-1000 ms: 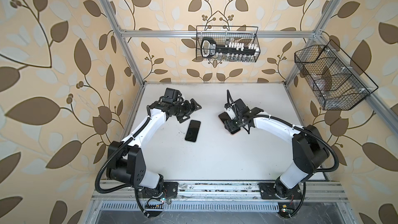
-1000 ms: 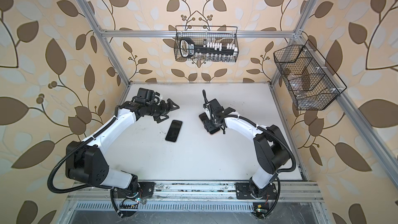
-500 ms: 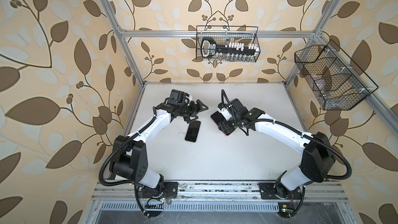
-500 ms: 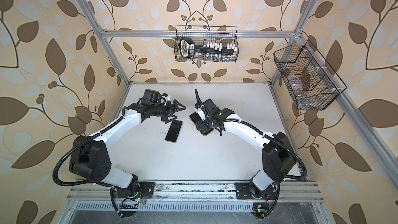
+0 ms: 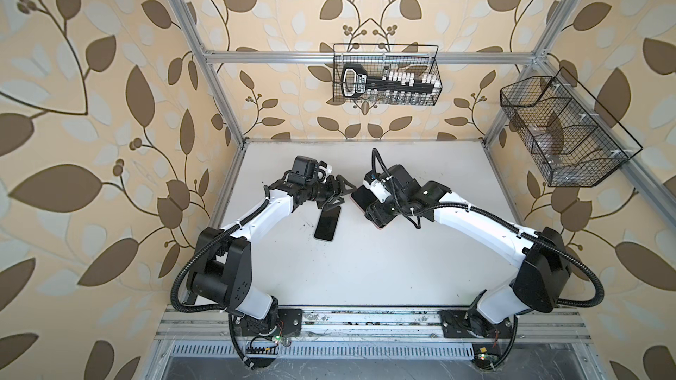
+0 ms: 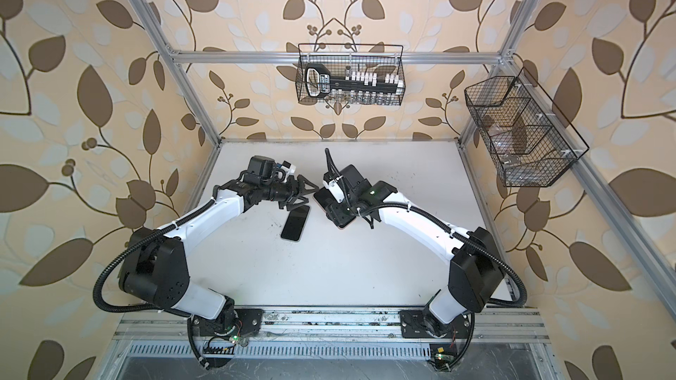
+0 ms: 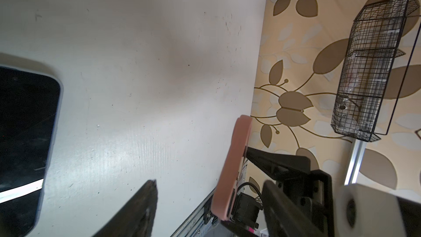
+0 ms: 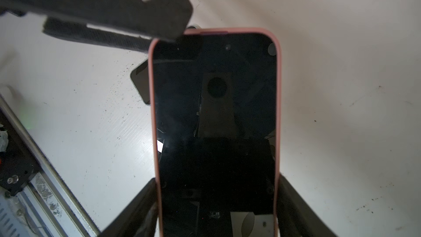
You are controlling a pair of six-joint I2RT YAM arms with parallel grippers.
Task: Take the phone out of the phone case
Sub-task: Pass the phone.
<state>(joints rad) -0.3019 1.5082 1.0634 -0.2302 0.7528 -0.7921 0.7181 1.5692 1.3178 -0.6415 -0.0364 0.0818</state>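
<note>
Setting: white tabletop (image 5: 365, 272), scuffed and speckled, inside an aluminium frame (image 5: 365, 57); leaf-patterned wallpaper (image 5: 91, 111) on every side.

1. Right gripper (image 8: 216, 201). Fingers (image 8: 136, 208) pressed against the two long sides of the pink phone case (image 8: 153, 110), near one end. Holds the case clear of the table, screen towards the wrist camera. Phone (image 8: 216, 151) seated in the case, dark glass bordered by the pink rim along every visible edge. In both top views, sits near the table's middle, on the right arm's side, towards the back wall.

2. Left gripper (image 5: 341, 197). Fingers (image 7: 136, 213) spread, pinching nothing. Points at the free end of the case. In the left wrist view, shows the case edge-on within the gap between the fingers. In the right wrist view, overlaps one top corner of the case with a fingertip; contact not discernible.

3. Second phone (image 5: 326, 226). Lies flat on the tabletop, dark screen up, pale rim, just beneath the left gripper and apart from the cased phone.

4. Wire basket (image 5: 437, 78) on the back wall, holding black and white contents too small to name.

5. Second wire basket (image 5: 585, 148) on the right-hand wall, divided into compartments; contents unclear.
</note>
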